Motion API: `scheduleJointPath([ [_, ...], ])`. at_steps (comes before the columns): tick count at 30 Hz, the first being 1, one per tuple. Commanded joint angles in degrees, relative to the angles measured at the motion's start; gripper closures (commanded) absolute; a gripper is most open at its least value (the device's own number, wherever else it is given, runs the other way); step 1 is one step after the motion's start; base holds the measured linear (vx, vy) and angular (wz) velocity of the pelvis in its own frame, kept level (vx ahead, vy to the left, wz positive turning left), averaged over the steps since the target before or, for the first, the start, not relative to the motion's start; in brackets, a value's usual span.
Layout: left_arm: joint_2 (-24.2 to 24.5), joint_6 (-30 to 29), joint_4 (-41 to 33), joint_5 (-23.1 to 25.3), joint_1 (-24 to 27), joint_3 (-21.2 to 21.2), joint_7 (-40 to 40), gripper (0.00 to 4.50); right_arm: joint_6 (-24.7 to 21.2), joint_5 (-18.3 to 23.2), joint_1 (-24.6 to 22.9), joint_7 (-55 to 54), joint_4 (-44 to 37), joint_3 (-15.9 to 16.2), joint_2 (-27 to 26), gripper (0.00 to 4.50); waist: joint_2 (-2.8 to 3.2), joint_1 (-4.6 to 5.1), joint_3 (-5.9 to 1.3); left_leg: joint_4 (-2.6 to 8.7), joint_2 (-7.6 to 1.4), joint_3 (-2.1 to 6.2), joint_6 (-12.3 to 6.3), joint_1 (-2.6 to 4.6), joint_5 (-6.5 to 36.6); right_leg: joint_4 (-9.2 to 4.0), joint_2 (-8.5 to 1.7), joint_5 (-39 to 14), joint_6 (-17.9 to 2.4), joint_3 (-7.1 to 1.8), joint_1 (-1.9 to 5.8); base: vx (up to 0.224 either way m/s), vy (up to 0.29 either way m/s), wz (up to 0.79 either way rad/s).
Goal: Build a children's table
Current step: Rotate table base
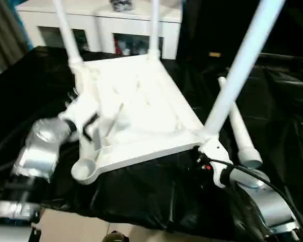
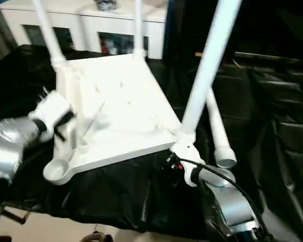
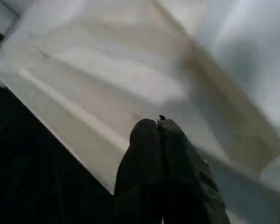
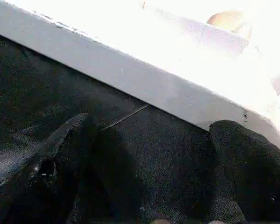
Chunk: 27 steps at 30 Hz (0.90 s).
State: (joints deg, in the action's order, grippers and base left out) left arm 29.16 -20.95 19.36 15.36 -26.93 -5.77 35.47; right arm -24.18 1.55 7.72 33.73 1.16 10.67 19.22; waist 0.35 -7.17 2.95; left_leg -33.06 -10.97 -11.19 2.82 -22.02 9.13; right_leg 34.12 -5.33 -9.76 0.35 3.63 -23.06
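Black sheeting (image 1: 272,116) covers the work surface, with a white cabinet (image 1: 101,22) behind.
On it lies the upturned children's table (image 1: 141,116), three legs up, a fourth leg (image 1: 242,136) lying beside. Left gripper (image 3: 157,125), fingers pressed together, moves above the ribbed underside; right gripper (image 4: 144,154), fingers spread, sits at the near corner.

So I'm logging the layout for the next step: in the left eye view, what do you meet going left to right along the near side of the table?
Left gripper at the tabletop's left rim → empty corner socket → right gripper by the near right corner → loose leg lying on the black cloth.
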Motion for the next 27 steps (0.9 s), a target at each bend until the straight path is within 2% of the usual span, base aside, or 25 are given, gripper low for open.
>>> scheduleJointPath([
  [1, 0.9, -1.1, 0.0, 0.5, 0.6, -1.8, 1.8, 4.47, 0.5, 0.0, 1.7, -1.3, 0.7, -1.0, -0.1, 0.37, 0.41, -0.07, -3.67, 4.32, -2.05, 1.57, 1.66, 1.59, 19.0, -4.06, -3.07, -15.9, -8.7, -2.27, 1.81, 0.000, 0.000, 0.00],
  [2, 1.3, -1.9, -0.4, 0.7, 1.1, -2.8, 3.5, 4.47, 0.6, 0.0, 2.2, -1.5, 1.4, -1.1, -0.3, 0.37, 0.35, -0.05, -3.71, 4.30, -2.05, 1.56, 1.69, 1.62, 19.0, -4.04, -3.12, -16.2, -8.7, -2.29, 1.80, 0.000, 0.000, 0.00],
  [4, 2.2, -3.2, -1.3, 1.1, 1.9, -4.4, 6.3, 4.50, 1.0, -0.3, 3.1, -2.0, 2.8, -1.2, -0.7, 0.67, 0.40, 0.02, -3.63, 4.38, -2.04, 1.62, 1.86, 1.54, 19.3, -4.13, -3.14, -17.2, -8.6, -2.28, 1.82, 0.000, 0.000, 0.00],
  [5, 3.3, -4.0, -2.0, 1.6, 2.5, -5.8, 8.5, 4.50, 1.4, -0.5, 3.8, -2.3, 3.9, -1.2, -1.1, 0.76, 1.18, 0.06, -3.64, 4.41, -2.13, 1.78, 2.29, 1.69, 20.2, -4.12, -3.27, -17.4, -9.0, -2.32, 1.66, 0.000, 0.000, 0.00],
  [6, 4.2, -4.7, -2.8, 1.7, 3.1, -6.9, 10.6, 4.50, 1.7, -0.8, 4.4, -2.6, 4.9, -1.2, -1.4, 0.79, 1.01, 0.46, -3.49, 4.63, -2.03, 1.89, 2.62, 1.39, 21.0, -4.13, -3.06, -17.5, -9.1, -2.18, 1.88, 0.000, 0.000, 0.00],
  [8, 5.5, -6.0, -4.6, 1.0, 4.0, -8.2, 14.1, 4.50, 2.3, -0.9, 5.3, -2.9, 6.5, -1.1, -1.8, 0.99, 0.89, 0.77, -3.50, 4.62, -1.96, 1.86, 2.62, 1.42, 21.3, -4.09, -3.04, -17.4, -9.2, -2.23, 1.83, 0.000, 0.000, 0.00],
  [10, 6.4, -7.8, -7.7, -1.3, 4.8, -9.2, 18.3, 4.50, 2.6, -0.9, 6.3, -3.3, 8.3, -1.2, -2.5, 1.20, 1.15, 0.60, -3.64, 4.50, -2.19, 1.80, 2.78, 1.91, 21.7, -4.16, -3.27, -17.0, -10.0, -2.37, 1.64, 0.000, 0.000, 0.00],
  [11, 6.8, -8.3, -9.2, -2.5, 5.0, -9.8, 20.2, 4.50, 2.9, -0.9, 6.7, -3.6, 9.1, -1.1, -2.8, 1.25, 0.86, 0.76, -3.49, 4.59, -2.00, 1.76, 2.62, 1.60, 21.5, -4.07, -3.08, -17.0, -10.6, -2.29, 1.78, 0.000, 0.000, 0.00],
  [12, 7.1, -8.5, -10.9, -4.1, 5.3, -10.4, 22.6, 4.50, 3.2, -0.9, 7.3, -3.9, 10.1, -1.0, -3.2, 1.32, 0.83, 0.61, -3.51, 4.53, -2.03, 1.68, 2.67, 1.88, 21.7, -4.09, -3.15, -17.5, -10.6, -2.32, 1.64, 0.000, 0.000, 0.00],
  [13, 7.1, -8.5, -11.3, -4.5, 5.4, -10.5, 23.1, 4.50, 3.2, -1.0, 7.4, -4.0, 10.3, -1.0, -3.3, 1.32, 0.97, 0.60, -3.51, 4.53, -2.09, 1.73, 2.73, 1.83, 21.7, -3.99, -3.18, -17.4, -10.8, -2.34, 1.65, 0.000, 0.000, 0.00],
  [14, 7.4, -9.1, -13.9, -6.6, 5.8, -11.5, 25.9, 4.50, 3.9, -1.0, 8.3, -4.5, 12.2, -0.9, -3.9, 1.44, 0.67, 0.62, -3.53, 4.52, -2.02, 1.67, 2.57, 1.74, 21.3, -4.00, -3.13, -17.2, -10.8, -2.31, 1.74, 0.000, 0.000, 0.00],
  [15, 7.4, -9.4, -15.3, -7.8, 6.0, -12.0, 27.3, 4.50, 4.2, -1.0, 8.8, -4.7, 13.1, -0.9, -4.2, 1.57, 0.72, 0.65, -3.55, 4.61, -2.07, 1.70, 2.60, 1.68, 20.8, -3.87, -3.12, -16.7, -11.1, -2.29, 1.80, 0.000, 0.000, 0.00],
  [16, 7.2, -11.2, -18.0, -10.2, 6.4, -12.9, 29.5, 4.50, 4.9, -1.0, 9.7, -5.2, 14.8, -0.8, -4.9, 1.63, 0.79, 0.60, -3.63, 4.55, -2.08, 1.69, 2.71, 1.75, 20.6, -3.76, -3.17, -16.3, -11.3, -2.28, 1.76, 0.000, 0.000, 0.00],
  [17, 7.0, -12.4, -20.0, -11.5, 6.7, -13.5, 30.9, 4.50, 5.4, -1.1, 10.5, -5.5, 16.1, -0.8, -5.4, 1.68, 0.76, 0.88, -3.61, 4.61, -2.04, 1.72, 2.80, 1.42, 19.9, -3.56, -3.28, -15.7, -11.7, -2.25, 2.01, 0.000, 0.000, 0.00],
  [19, 6.0, -13.9, -22.2, -13.1, 6.9, -14.1, 31.8, 4.50, 6.1, -1.3, 11.6, -5.9, 17.7, -0.7, -6.1, 1.88, 0.81, 1.12, -3.63, 4.50, -1.98, 1.61, 2.77, 1.52, 19.4, -3.51, -2.95, -14.8, -11.7, -2.23, 1.96, 0.000, 0.000, 0.00],
  [20, 4.9, -15.1, -23.7, -13.8, 6.8, -14.5, 32.3, 4.50, 6.7, -1.4, 12.5, -6.2, 18.9, -0.6, -6.6, 1.99, 1.20, 1.26, -3.66, 4.38, -1.91, 1.54, 2.73, 1.58, 19.1, -3.44, -2.96, -14.1, -11.8, -2.29, 2.00, 0.000, 0.000, 0.00],
  [21, 4.9, -15.1, -23.7, -13.8, 6.8, -14.5, 32.3, 4.50, 6.7, -1.4, 12.5, -6.2, 18.9, -0.6, -6.6, 2.04, 0.93, 1.44, -3.67, 4.32, -1.86, 1.45, 2.56, 1.54, 18.8, -3.57, -2.92, -13.5, -11.9, -2.27, 2.09, 0.000, 0.000, 0.00],
  [22, 2.8, -16.2, -24.7, -14.4, 6.3, -15.0, 32.5, 4.50, 7.7, -1.5, 13.9, -6.7, 20.6, -0.5, -7.3, 2.10, 0.84, 1.53, -3.73, 4.27, -1.82, 1.42, 2.44, 1.46, 18.4, -3.49, -2.97, -13.1, -12.1, -2.28, 2.20, 0.000, 0.000, 0.00],
  [23, 1.8, -16.6, -24.9, -14.7, 5.9, -15.4, 32.5, 4.50, 8.1, -1.4, 14.6, -6.8, 21.4, -0.6, -7.7, 2.20, 1.07, 1.77, -3.81, 4.16, -1.75, 1.50, 2.33, 1.25, 17.4, -3.33, -2.94, -12.3, -12.3, -2.22, 2.40, 0.000, 0.000, 0.00],
  [24, 1.6, -16.6, -24.8, -14.6, 5.8, -15.5, 32.4, 4.50, 8.2, -1.4, 14.8, -6.8, 21.6, -0.6, -7.8, 2.33, 0.90, 1.83, -3.76, 4.14, -1.75, 1.41, 2.09, 1.30, 17.0, -3.46, -2.87, -12.2, -12.3, -2.20, 2.39, 0.000, 0.000, 0.00],
  [25, 0.8, -16.4, -24.5, -14.5, 5.4, -15.9, 32.2, 4.50, 8.4, -1.4, 15.3, -7.0, 22.1, -0.6, -8.2, 2.44, 1.02, 1.89, -3.76, 4.07, -1.72, 1.36, 2.00, 1.28, 16.9, -3.46, -2.87, -12.3, -12.3, -2.23, 2.39, 0.000, 0.000, 0.00],
  [26, -1.8, -15.2, -21.9, -13.3, 3.6, -16.5, 29.8, 4.50, 8.9, -1.4, 16.3, -7.2, 23.2, -0.5, -8.9, 2.50, 0.65, 2.07, -3.78, 4.03, -1.63, 1.31, 1.75, 1.20, 16.6, -3.48, -2.76, -12.2, -12.2, -2.23, 2.53, 0.000, 0.000, 0.00],
  [27, -3.3, -13.7, -19.6, -12.1, 2.4, -16.6, 27.9, 4.50, 9.1, -1.5, 16.6, -7.4, 23.7, -0.4, -9.2, 2.50, 0.78, 1.93, -3.87, 3.90, -1.61, 1.28, 1.64, 1.43, 16.2, -3.48, -2.72, -12.2, -12.1, -2.22, 2.38, 0.000, 0.000, 0.00],
])
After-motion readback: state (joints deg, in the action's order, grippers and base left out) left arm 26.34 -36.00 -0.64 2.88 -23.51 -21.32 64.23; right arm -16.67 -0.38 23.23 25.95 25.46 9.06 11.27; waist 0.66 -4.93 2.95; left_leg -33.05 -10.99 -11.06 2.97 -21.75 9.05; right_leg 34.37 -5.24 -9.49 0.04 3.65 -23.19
